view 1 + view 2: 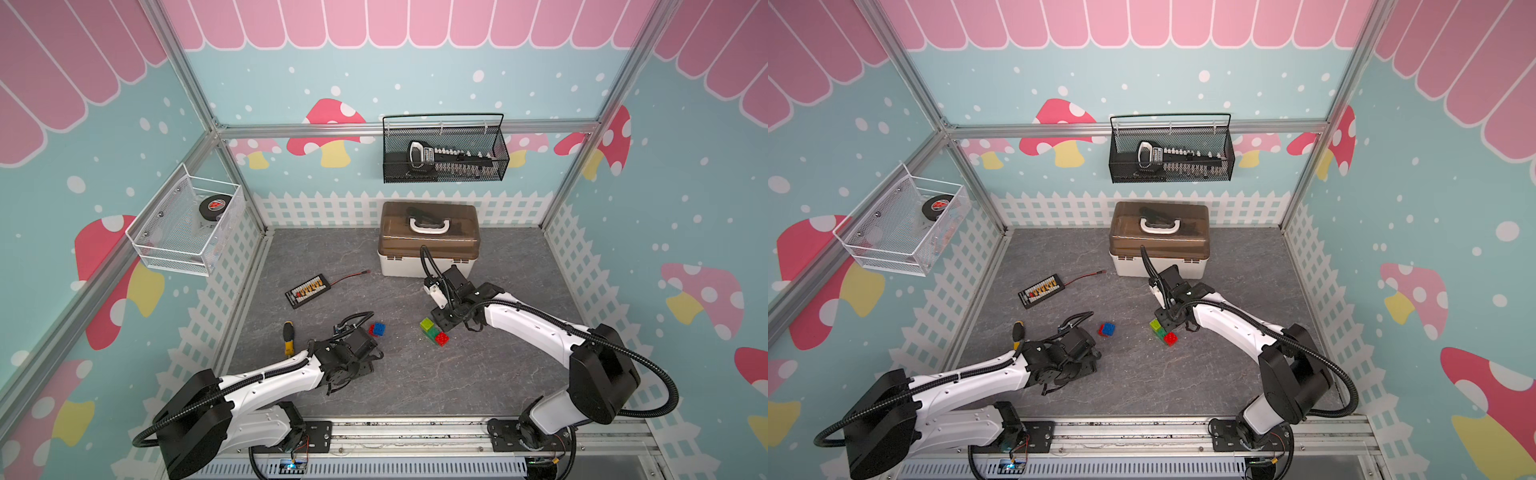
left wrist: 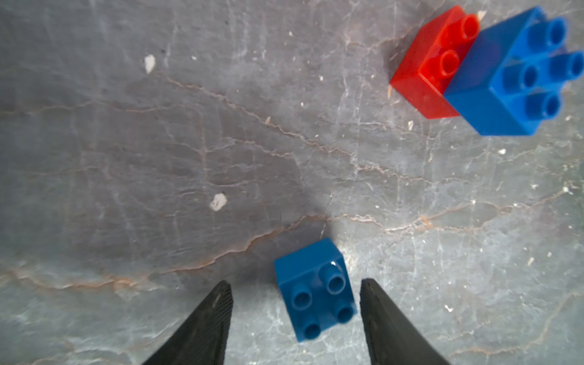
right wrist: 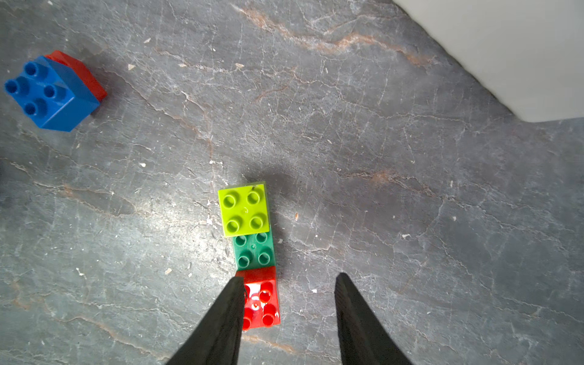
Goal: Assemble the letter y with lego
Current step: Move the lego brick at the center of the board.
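In the left wrist view a loose blue brick [image 2: 316, 290] lies tilted on the grey table between the fingers of my left gripper [image 2: 296, 283]. That gripper is open, with a gap on both sides of the brick. Farther off, a blue brick [image 2: 518, 72] sits half across a red brick [image 2: 426, 69]; both top views show this pair [image 1: 377, 329] [image 1: 1107, 329]. My right gripper [image 3: 289, 278] hangs open over one end of a stepped build: lime brick [image 3: 244, 208] and red brick raised on the ends of a dark green bar [image 3: 253, 251]. One finger covers the red brick's edge.
A brown-lidded toolbox [image 1: 428, 241] stands behind the right arm. A black charger board [image 1: 307, 291] with a red wire and a yellow-handled screwdriver [image 1: 288, 338] lie at the left. A black basket [image 1: 444, 149] and a white basket [image 1: 187, 224] hang on the walls.
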Controlling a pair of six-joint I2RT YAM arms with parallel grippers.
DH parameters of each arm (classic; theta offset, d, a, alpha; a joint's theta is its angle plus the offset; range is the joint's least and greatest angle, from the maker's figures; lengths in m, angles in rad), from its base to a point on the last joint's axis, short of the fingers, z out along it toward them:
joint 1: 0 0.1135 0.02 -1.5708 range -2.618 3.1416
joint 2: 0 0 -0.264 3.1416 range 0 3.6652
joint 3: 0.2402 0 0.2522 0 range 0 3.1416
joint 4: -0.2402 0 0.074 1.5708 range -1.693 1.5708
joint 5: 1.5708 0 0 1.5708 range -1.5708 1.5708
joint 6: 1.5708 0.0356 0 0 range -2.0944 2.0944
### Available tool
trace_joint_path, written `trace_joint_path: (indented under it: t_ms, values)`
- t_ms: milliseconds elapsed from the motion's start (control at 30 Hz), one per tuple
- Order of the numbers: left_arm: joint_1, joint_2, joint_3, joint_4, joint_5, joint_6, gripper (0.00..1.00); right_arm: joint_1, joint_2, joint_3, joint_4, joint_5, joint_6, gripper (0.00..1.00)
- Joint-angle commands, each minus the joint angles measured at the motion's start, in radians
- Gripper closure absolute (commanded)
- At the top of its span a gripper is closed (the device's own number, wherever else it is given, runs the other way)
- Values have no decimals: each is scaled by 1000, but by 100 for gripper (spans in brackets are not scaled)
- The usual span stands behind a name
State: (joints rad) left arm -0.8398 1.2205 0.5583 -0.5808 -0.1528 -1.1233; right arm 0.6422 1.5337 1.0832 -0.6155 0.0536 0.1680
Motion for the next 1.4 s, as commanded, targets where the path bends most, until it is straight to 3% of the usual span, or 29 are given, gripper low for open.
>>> trace_joint_path:
  t_ms: [0,233,433,800,1367]
  values:
    - [4,32,36,17,-9,-8,38,-3,-29,-23,14,3,12,52]
    - [-5,111,74,36,24,11,58,-10,-38,-32,20,8,8,53]
    - [-28,198,167,56,52,58,67,-21,-50,-50,25,11,14,53]
    - [-109,452,414,62,114,153,70,-30,-63,-73,26,3,28,53]
    - [-127,588,553,-15,50,315,65,-38,15,-70,31,-130,41,52]
